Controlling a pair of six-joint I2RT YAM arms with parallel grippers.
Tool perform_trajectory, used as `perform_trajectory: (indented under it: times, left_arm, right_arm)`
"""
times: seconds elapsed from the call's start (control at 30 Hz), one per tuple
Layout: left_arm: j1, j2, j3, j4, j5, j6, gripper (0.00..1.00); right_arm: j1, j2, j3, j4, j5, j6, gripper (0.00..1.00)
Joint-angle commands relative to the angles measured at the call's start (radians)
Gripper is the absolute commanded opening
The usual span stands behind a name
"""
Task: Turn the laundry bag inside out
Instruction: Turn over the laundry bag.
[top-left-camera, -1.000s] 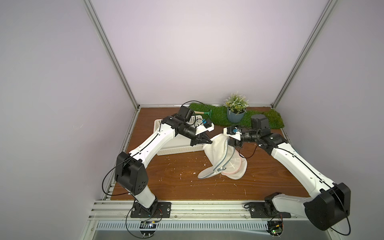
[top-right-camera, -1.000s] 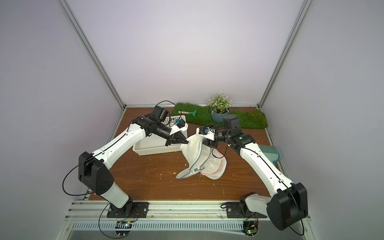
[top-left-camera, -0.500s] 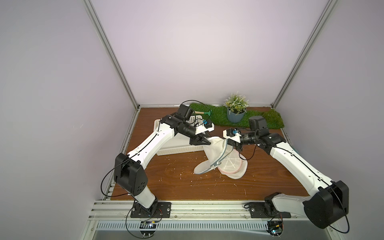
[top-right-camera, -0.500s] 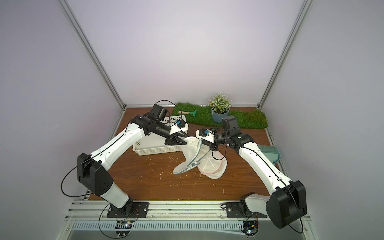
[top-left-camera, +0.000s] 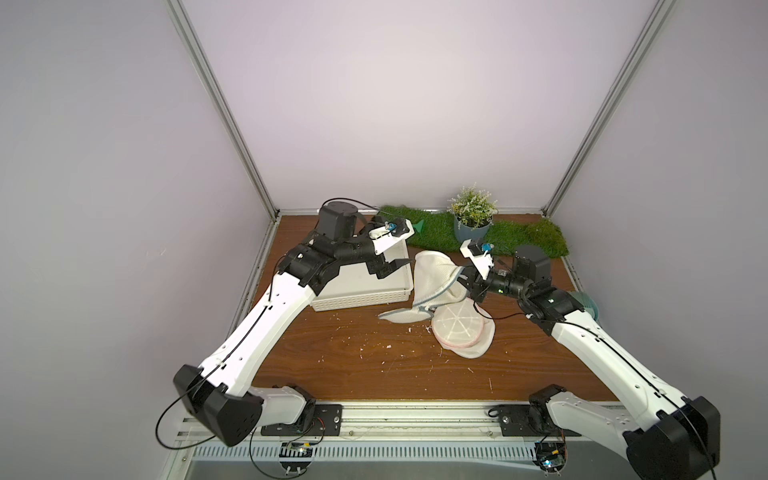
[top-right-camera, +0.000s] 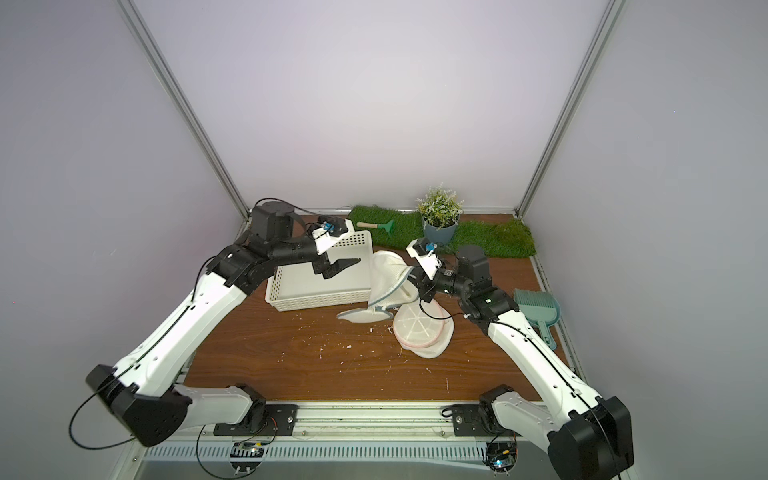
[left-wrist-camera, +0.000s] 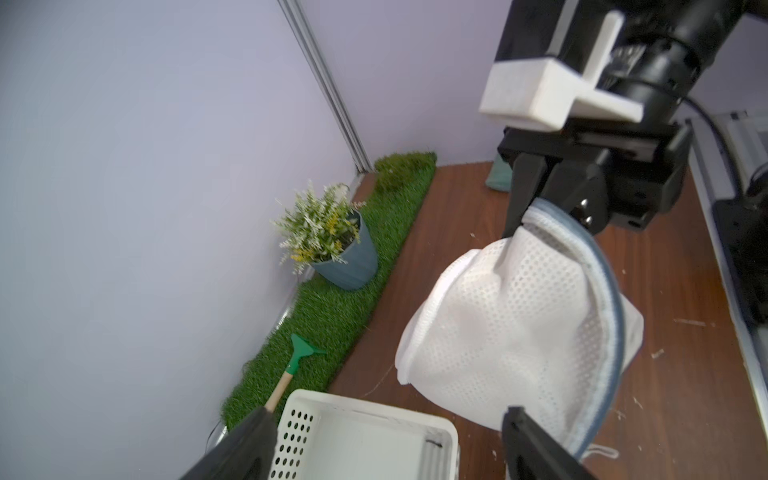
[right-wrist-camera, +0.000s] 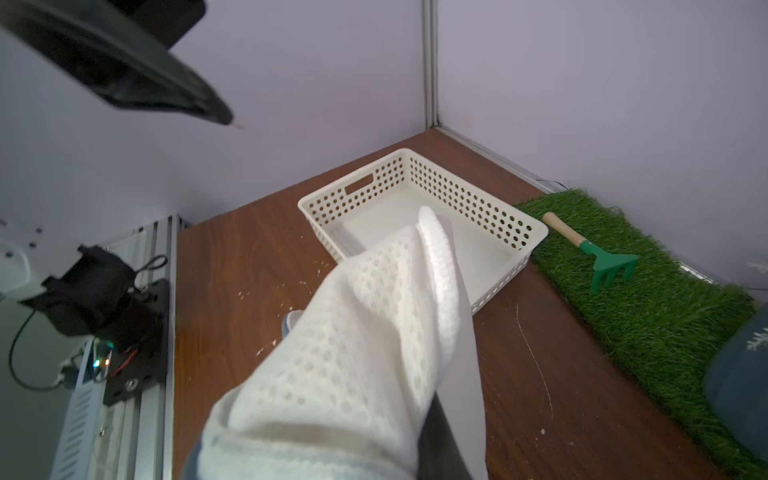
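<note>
Your right claw (top-left-camera: 464, 277) pinches the bag (top-left-camera: 434, 274) rim; your left claw (top-left-camera: 397, 268) stands open over the basket (top-left-camera: 357, 291), just beside the bag.

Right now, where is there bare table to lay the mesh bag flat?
The widest bare patch of brown wooden table lies between the white perforated basket, the white mesh laundry bag and the front metal rail. A smaller patch sits between the green grass mat and the teal dustpan. The back is crowded.
</note>
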Motion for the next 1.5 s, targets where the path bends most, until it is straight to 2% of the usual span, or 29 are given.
perform_trajectory:
  times: [0.0,0.17,0.33,0.53,0.57,0.63,0.8,0.9,1.0,1.07,1.17,1.27,1.33,1.47]
  left_arm:
    - [-0.066,-0.065,-0.132,0.182,-0.064,-0.135,0.88]
    - [-0.187,-0.141,-0.315,0.368,-0.179,-0.184,0.88]
    - [-0.294,-0.102,-0.348,0.463,-0.341,-0.150,0.87]
    - [-0.340,-0.046,-0.359,0.540,-0.414,-0.111,0.81]
    - [-0.349,-0.040,-0.361,0.542,-0.431,-0.097,0.78]
    - [-0.363,-0.029,-0.364,0.537,-0.481,-0.064,0.66]
    - [-0.366,-0.045,-0.383,0.547,-0.576,0.005,0.29]
    - [-0.367,-0.064,-0.385,0.552,-0.595,0.041,0.12]
    - [-0.362,-0.073,-0.359,0.521,-0.573,0.066,0.01]
    - [-0.341,-0.071,-0.315,0.475,-0.501,0.048,0.00]
    - [-0.268,-0.066,-0.234,0.421,-0.325,-0.045,0.00]
    - [-0.221,-0.042,-0.154,0.375,-0.224,-0.110,0.00]
    - [-0.197,-0.008,-0.092,0.319,-0.174,-0.137,0.02]
    - [-0.155,0.085,0.017,0.197,-0.111,-0.175,0.14]
  right_arm:
    - [0.011,-0.010,0.044,0.055,0.097,0.194,0.00]
    - [0.040,0.011,0.098,0.011,0.102,0.227,0.00]
    - [0.078,0.033,0.141,-0.026,0.131,0.269,0.00]
    - [0.106,0.046,0.168,-0.056,0.166,0.309,0.00]
    - [0.109,0.049,0.175,-0.064,0.167,0.312,0.00]
    - [0.110,0.055,0.188,-0.082,0.169,0.312,0.00]
    - [0.110,0.056,0.211,-0.134,0.180,0.275,0.00]
    - [0.110,0.061,0.227,-0.177,0.188,0.236,0.00]
    - [0.113,0.073,0.237,-0.233,0.198,0.176,0.00]
    - [0.127,0.085,0.244,-0.292,0.221,0.115,0.00]
    - [0.154,0.103,0.254,-0.369,0.231,0.028,0.00]
    - [0.188,0.118,0.263,-0.427,0.210,-0.057,0.00]
    - [0.208,0.122,0.267,-0.451,0.183,-0.111,0.00]
    - [0.243,0.109,0.250,-0.447,0.086,-0.198,0.00]
